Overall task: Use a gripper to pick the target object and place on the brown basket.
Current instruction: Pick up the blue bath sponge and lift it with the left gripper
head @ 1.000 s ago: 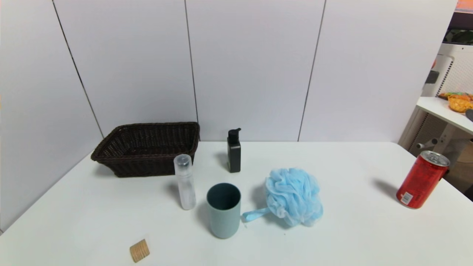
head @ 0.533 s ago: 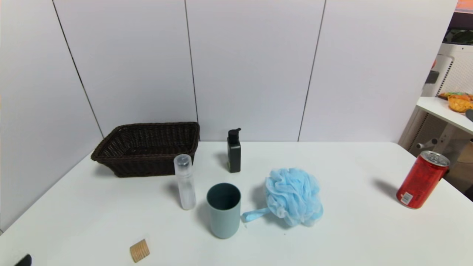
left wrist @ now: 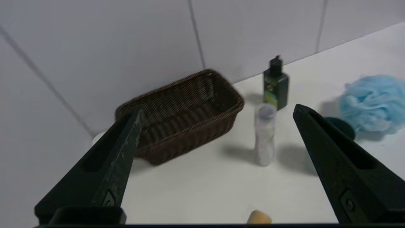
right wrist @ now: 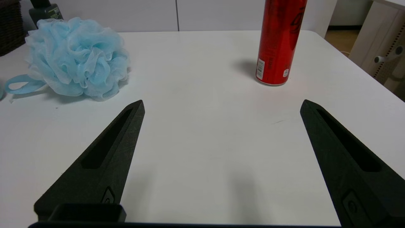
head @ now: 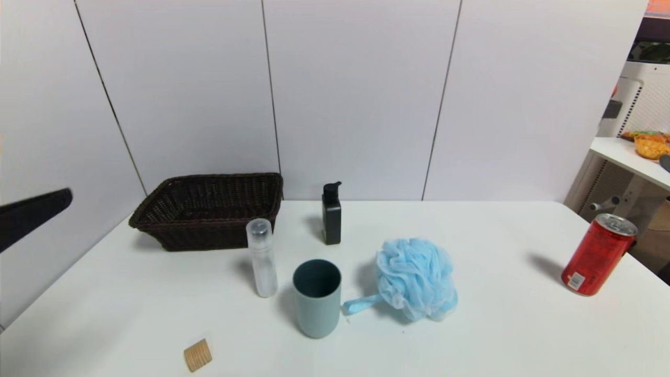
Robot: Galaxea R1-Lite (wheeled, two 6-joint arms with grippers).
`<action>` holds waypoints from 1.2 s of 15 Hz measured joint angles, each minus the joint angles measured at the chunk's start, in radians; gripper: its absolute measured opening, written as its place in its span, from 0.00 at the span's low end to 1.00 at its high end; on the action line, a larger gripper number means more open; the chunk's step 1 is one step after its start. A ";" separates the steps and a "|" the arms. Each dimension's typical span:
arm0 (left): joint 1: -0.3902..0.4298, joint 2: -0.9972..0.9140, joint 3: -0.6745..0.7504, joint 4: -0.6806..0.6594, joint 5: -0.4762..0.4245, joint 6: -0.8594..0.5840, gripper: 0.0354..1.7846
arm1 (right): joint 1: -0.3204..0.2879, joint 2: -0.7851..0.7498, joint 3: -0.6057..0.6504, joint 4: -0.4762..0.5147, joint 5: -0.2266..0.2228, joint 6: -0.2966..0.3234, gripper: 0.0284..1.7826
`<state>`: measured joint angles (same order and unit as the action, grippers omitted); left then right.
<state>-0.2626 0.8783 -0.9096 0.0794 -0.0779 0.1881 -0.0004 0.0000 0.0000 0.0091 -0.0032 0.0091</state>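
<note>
The light blue mesh pouf (head: 416, 277) lies on the white table right of centre, its ribbon loop pointing at the cup. It also shows in the left wrist view (left wrist: 373, 103) and the right wrist view (right wrist: 76, 57). The brown basket (head: 209, 238) stands empty at the back left by the wall; the left wrist view shows it too (left wrist: 190, 133). My left gripper (left wrist: 217, 109) is open and empty, held in the air at the table's far left, well away from the pouf; one finger (head: 36, 209) shows in the head view. My right gripper (right wrist: 222, 103) is open and empty, low over the table.
A grey-blue cup (head: 316, 298) stands just left of the pouf. A clear bottle (head: 263, 257) and a black pump bottle (head: 331, 214) stand between the cup and the basket. A red can (head: 598, 255) stands near the right edge. A small wooden piece (head: 198, 355) lies front left.
My left gripper came into the head view at the bottom left corner and has risen to mid-height at the left edge. The objects on the table have not moved.
</note>
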 joint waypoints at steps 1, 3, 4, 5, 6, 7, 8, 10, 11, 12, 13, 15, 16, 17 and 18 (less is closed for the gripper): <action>-0.054 0.059 -0.063 -0.001 -0.006 0.009 0.94 | 0.000 0.000 0.000 0.000 0.000 0.000 0.95; -0.169 0.187 -0.174 -0.002 -0.010 0.029 0.94 | 0.000 0.000 0.000 0.000 0.000 0.000 0.95; -0.219 0.246 -0.220 -0.003 -0.010 0.033 0.94 | 0.000 0.000 0.000 0.000 0.000 0.000 0.95; -0.272 0.311 -0.267 -0.003 -0.011 0.036 0.94 | 0.000 0.000 0.000 0.000 0.000 0.000 0.95; -0.321 0.370 -0.309 -0.003 -0.010 0.037 0.94 | 0.000 0.000 0.000 0.000 0.000 0.000 0.95; -0.367 0.428 -0.349 -0.004 -0.010 0.038 0.94 | 0.000 0.000 0.000 0.000 0.000 0.000 0.95; -0.406 0.489 -0.391 -0.004 -0.009 0.039 0.94 | 0.000 0.000 0.000 0.000 0.000 0.000 0.95; -0.471 0.597 -0.465 -0.005 -0.009 0.040 0.94 | 0.000 0.000 0.000 0.000 0.000 0.000 0.95; -0.500 0.653 -0.495 -0.005 -0.008 0.040 0.94 | 0.000 0.000 0.000 0.000 0.000 0.000 0.95; -0.523 0.702 -0.517 -0.005 -0.007 0.041 0.94 | 0.000 0.000 0.000 0.000 0.000 0.000 0.95; -0.539 0.750 -0.535 -0.005 -0.007 0.041 0.94 | 0.000 0.000 0.000 0.000 0.000 0.000 0.95; -0.568 0.841 -0.567 -0.004 -0.006 0.041 0.94 | 0.000 0.000 0.000 0.000 0.000 0.000 0.95; -0.578 0.882 -0.584 -0.004 -0.006 0.040 0.94 | 0.000 0.000 0.000 0.000 0.000 0.000 0.95; -0.588 0.928 -0.605 -0.004 -0.006 0.040 0.94 | 0.000 0.000 0.000 0.000 -0.001 0.000 0.95; -0.594 0.971 -0.630 -0.004 -0.006 0.040 0.94 | 0.000 0.000 0.000 0.000 0.000 0.000 0.95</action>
<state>-0.8566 1.8496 -1.5400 0.0749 -0.0840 0.2285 -0.0004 0.0000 0.0000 0.0091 -0.0032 0.0091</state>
